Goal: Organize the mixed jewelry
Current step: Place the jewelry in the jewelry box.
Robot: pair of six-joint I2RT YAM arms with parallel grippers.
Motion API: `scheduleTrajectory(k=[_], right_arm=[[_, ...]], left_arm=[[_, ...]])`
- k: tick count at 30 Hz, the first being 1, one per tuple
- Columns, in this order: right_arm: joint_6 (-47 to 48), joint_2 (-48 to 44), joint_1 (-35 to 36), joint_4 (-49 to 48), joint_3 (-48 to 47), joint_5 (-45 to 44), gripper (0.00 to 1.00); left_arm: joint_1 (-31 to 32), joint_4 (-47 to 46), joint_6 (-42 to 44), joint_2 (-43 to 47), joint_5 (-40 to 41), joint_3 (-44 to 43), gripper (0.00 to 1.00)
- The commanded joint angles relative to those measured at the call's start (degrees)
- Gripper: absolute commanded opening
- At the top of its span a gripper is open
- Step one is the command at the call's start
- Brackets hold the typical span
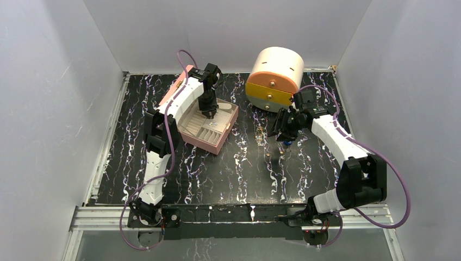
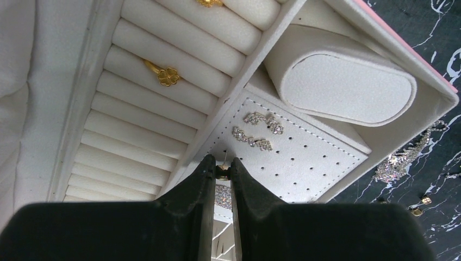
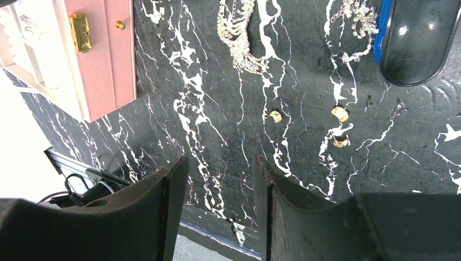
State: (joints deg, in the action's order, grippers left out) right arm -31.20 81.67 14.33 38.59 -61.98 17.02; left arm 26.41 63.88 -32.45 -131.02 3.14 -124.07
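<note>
Left jaws: nearly together, pinched on a tiny gold stud (image 2: 223,172), just over the near edge of the earring pad (image 2: 304,157).
Stud axis: thin post pointing out past the jaws, toward the pad.
Right jaws: apart, nothing between them, hanging above the counter (image 3: 228,98).
Pink box (image 2: 405,46): open; ring rolls (image 2: 163,109) on one side, the perforated earring pad and a cream cushion (image 2: 348,81) on the other.
Ring rolls: gold clover ring (image 2: 166,75) tucked in a slot, clover face up; second gold piece (image 2: 209,2) mostly cut off at the top edge.
Earring pad: two sparkly silver earrings (image 2: 251,138) side by side, long axes parallel, slanting across the pad.
Loose on counter: three small gold pieces (image 3: 340,113) beyond the right jaws, apart from one another; silver chain (image 3: 239,41) stretched lengthwise away from the jaws; silver tangle (image 3: 356,16) just beside a blue-edged dark case (image 3: 416,38).
Round cream drawer chest (image 1: 274,68): orange and yellow drawer fronts, both shut, at the back of the counter.
</note>
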Motion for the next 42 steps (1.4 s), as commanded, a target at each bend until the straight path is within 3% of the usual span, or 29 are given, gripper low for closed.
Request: scheduleTrajectory(k=[1, 14, 33, 42], right_arm=[[0.9, -2.3, 0.1, -1.3, 0.5, 0.0, 0.56], [0.9, -2.5, 0.2, -1.3, 0.4, 0.0, 0.56], [0.9, -2.8, 0.2, -1.4, 1.0, 0.0, 0.56], [1.0, -3.0, 0.2, -1.5, 1.2, 0.1, 0.56]], left_arm=[[1.2, -0.5, 0.4, 3.3, -2.0, 1.2, 0.05], [1.2, 3.0, -0.5, 3.1, 4.1, 0.2, 0.05], [1.2, 3.8, -0.3, 5.2, 2.1, 1.3, 0.02], [1.3, -0.4, -0.8, 4.9, 1.6, 2.2, 0.02]])
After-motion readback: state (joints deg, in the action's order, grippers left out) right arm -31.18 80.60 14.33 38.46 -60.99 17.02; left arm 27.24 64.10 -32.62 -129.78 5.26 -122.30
